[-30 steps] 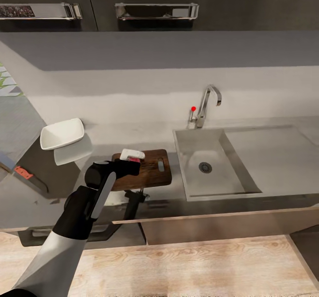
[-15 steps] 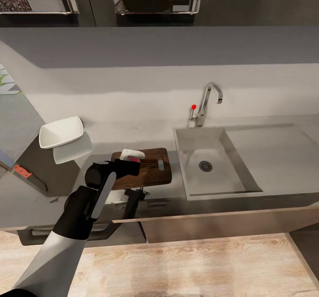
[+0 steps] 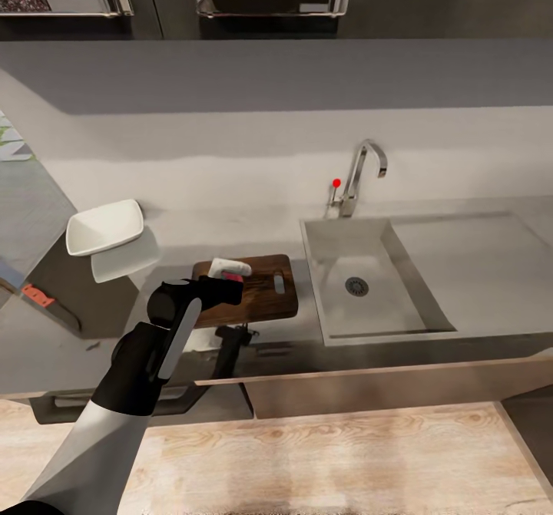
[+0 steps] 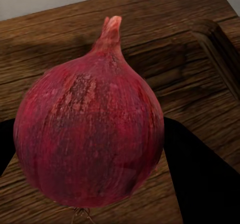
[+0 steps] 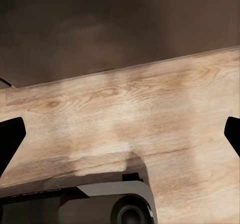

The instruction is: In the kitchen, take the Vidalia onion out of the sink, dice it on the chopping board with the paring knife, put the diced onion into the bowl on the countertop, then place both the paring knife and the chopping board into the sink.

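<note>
On the long grey shiny counter, near its front edge, lies the dark brown wooden chopping board. The left hand hangs over the board's left end and grips the small round pinkish-red onion. The grey steel sink with its round drain sits just right of the board, and the shiny bent tap with a red dot stands at the sink's back edge. The white squarish bowl sits well to the left, toward the back of the counter. The knife with the red-orange handle lies near the counter's left end.

In the left wrist view, the onion is held tight between two black fingers, stem pointing away, above the board.

In the right wrist view, the right hand is wide open, its fingers far apart, over a pale wooden floor.
</note>
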